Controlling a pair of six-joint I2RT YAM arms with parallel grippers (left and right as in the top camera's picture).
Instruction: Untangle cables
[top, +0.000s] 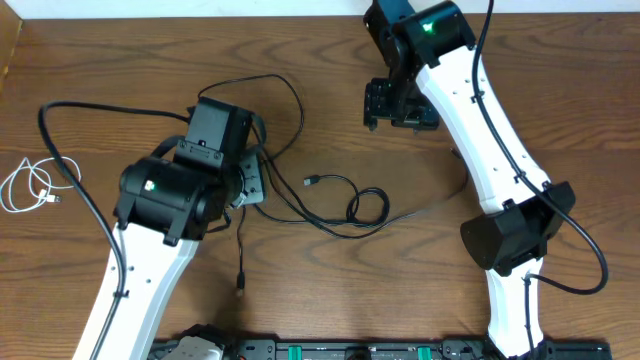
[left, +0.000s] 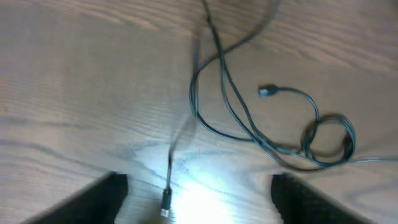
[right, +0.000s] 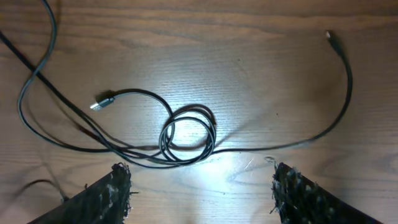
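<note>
From overhead I'm seeing the black cables lying looped mid-table between both arms, the white cable coiling far left. My left wrist fingers are hanging spread, empty, above a plug. My right wrist fingers are hovering spread over the loop.

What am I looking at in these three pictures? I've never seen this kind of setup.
Two white-and-black robot arms work at a wooden table. The wide picture is taken from above; the other two come from cameras on each arm's wrist, looking down past its own fingers.

The left tool and the right tool both hang open above the wood, holding nothing.

On the table lie thin black cables, crossing and looped in the middle, with small plug ends. A white cable lies coiled apart at the left edge. The job is to untangle them.
</note>
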